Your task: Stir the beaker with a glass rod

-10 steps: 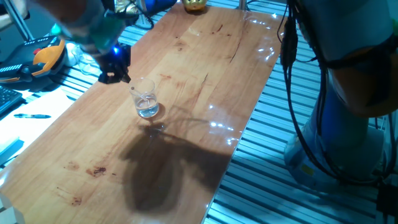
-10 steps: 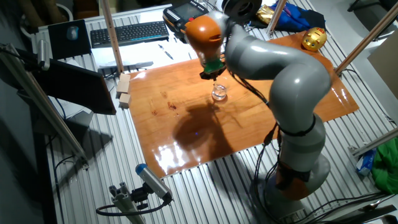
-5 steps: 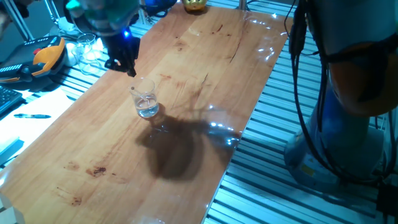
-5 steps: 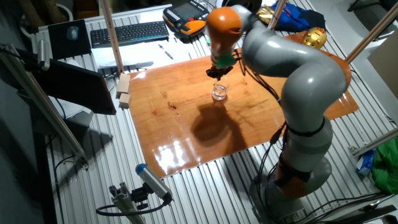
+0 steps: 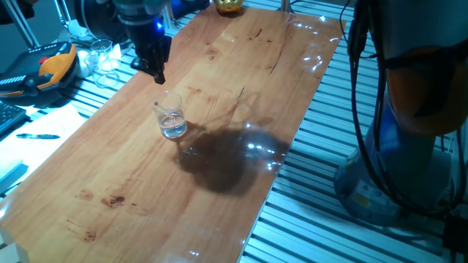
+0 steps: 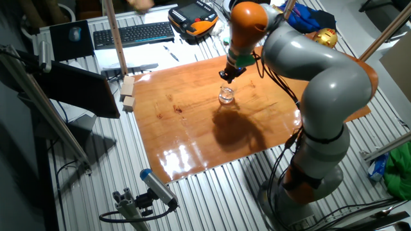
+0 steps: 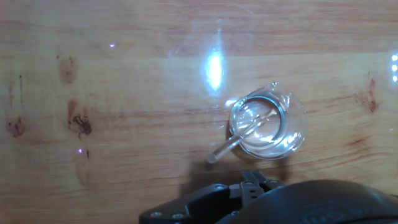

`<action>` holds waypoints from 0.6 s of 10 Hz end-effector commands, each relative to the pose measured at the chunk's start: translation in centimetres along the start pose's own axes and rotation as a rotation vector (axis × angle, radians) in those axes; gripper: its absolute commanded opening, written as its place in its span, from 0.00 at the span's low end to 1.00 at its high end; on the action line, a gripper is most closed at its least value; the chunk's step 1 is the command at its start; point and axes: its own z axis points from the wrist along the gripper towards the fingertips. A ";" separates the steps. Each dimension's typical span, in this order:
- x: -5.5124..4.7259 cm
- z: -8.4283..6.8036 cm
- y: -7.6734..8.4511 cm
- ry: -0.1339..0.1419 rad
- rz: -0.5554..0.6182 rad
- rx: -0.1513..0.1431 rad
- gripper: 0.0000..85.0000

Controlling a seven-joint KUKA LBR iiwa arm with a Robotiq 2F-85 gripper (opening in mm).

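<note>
Wooden desk glares under lights. We see beaker mid-desk, glass rod leaning inside. Hand hovers above, empty; jaws shut. Risk: faint rod missed on descent, fingers tip beaker.

Table: reddish-brown wood grain, dark knots. Beaker: clear. Glass rod: clear. Hand: black. Arm: grey, orange joints.

Glass rod leaning in beaker
</note>
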 end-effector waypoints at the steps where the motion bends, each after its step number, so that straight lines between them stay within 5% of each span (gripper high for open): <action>1: 0.1 0.1 -0.1 -0.011 -0.006 0.006 0.00; 2: 0.1 0.0 -0.2 -0.018 -0.015 0.017 0.00; 6: 0.3 0.0 -0.3 -0.024 -0.011 -0.013 0.00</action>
